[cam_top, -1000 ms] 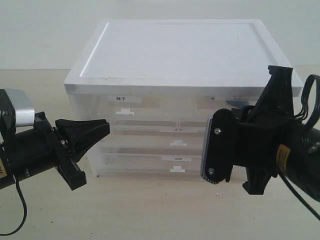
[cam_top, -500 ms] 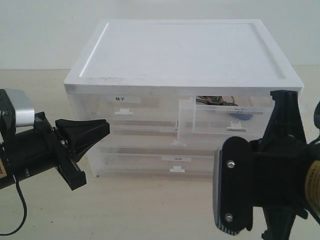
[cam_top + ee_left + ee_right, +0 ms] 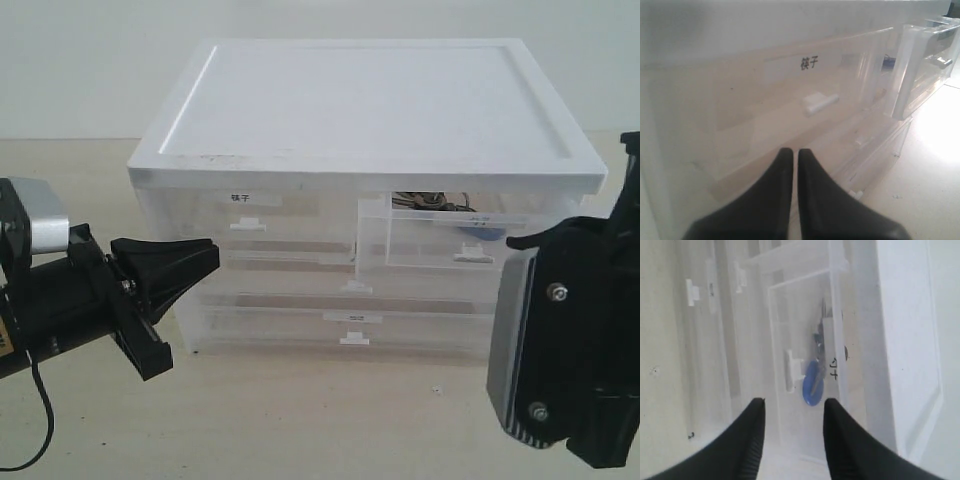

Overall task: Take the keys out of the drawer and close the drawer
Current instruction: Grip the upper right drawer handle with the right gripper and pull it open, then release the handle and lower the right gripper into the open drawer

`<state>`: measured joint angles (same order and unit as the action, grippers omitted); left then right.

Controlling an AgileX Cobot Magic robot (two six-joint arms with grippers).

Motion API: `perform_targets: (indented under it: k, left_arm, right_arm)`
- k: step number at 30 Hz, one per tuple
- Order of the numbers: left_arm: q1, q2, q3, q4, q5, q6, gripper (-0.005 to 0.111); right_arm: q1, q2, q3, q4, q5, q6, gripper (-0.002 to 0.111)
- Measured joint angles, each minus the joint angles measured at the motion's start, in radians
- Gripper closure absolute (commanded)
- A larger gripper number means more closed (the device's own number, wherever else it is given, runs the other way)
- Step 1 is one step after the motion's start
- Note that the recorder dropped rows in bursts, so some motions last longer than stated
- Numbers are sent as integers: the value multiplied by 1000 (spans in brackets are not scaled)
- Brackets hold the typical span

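Exterior, cabinet: I see a clear plastic cabinet (image 3: 360,110) with a white top standing on the desk (image 3: 300,420).
Exterior, drawer: the drawer (image 3: 440,245) in the top row on the right stands partly out of the cabinet front.
Exterior, keys: the keys (image 3: 432,201) lie inside that drawer, toward its front.
Exterior, left hand: my left hand (image 3: 208,257) hovers above the desk, just off the cabinet's lower left front, and points at it.
Exterior, right arm: my right arm (image 3: 560,350) fills the lower right, in front of the cabinet's right end.
Left wrist, left hand: the fingers are closed together, gripping nothing, and aimed at the left half-width drawer (image 3: 790,100) with its bold dark label (image 3: 810,63).
Right wrist, right hand: my right hand (image 3: 792,407) is open, its fingers apart, looking into the drawer.
Right wrist, keys: the blue fob (image 3: 812,382) rests just behind the drawer's front wall, close to the white tab handle (image 3: 792,371).
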<state>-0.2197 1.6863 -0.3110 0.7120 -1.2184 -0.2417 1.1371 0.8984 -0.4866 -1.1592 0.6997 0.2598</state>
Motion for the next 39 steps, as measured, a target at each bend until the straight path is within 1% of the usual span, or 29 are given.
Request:
perform_targets:
  k: [4, 6, 10, 11, 15, 17, 18, 19, 20, 21, 22, 24, 26, 28, 31, 35, 39]
  left_arm:
    - [0, 0, 0, 0, 0, 0, 102]
    - [0, 0, 0, 0, 0, 0, 102]
    - [0, 0, 0, 0, 0, 0, 102]
    - [0, 0, 0, 0, 0, 0, 102]
    - [0, 0, 0, 0, 0, 0, 102]
    - [0, 0, 0, 0, 0, 0, 102]
    - [0, 0, 0, 0, 0, 0, 102]
    - [0, 0, 0, 0, 0, 0, 102]
    - [0, 0, 0, 0, 0, 0, 102]
    - [0, 0, 0, 0, 0, 0, 102]
    - [0, 0, 0, 2, 0, 0, 102]
    - [0, 0, 0, 2, 0, 0, 102]
    - [0, 0, 0, 6, 0, 0, 102]
    - [0, 0, 0, 7, 0, 0, 102]
    - [0, 0, 0, 12, 0, 0, 102]
    - [0, 0, 0, 26, 0, 0, 102]
    - [0, 0, 0, 31, 0, 0, 102]
  right_arm:
    - [0, 22, 23, -86, -11, 27, 73]
    - [0, 19, 24, -147, -27, 86, 73]
    - [0, -15, 15, -211, -56, 123, 73]
    - [0, -22, 12, -238, -62, 171, 73]
    - [0, -14, -4, -234, -53, 321, 73]
    - [0, -12, -89, -129, -20, 359, 73]
    - [-2, -12, -159, -57, 0, 339, 73]
    - [-13, -7, -194, 8, 5, 306, 73]
    - [-38, 6, -247, 126, 7, 213, 73]
    - [-65, 22, -275, 202, 11, 131, 73]
    - [-110, 57, -310, 348, 22, 7, 73]
    - [-145, 103, -344, 504, 41, -157, 73]
    - [-159, 141, -403, 639, 83, -331, 73]
    - [-168, 156, -437, 669, 113, -377, 73]
    - [-212, 191, -487, 687, 152, -422, 73]
    - [-278, 281, -533, 801, 203, -513, 73]
    - [-294, 349, -584, 883, 233, -590, 73]
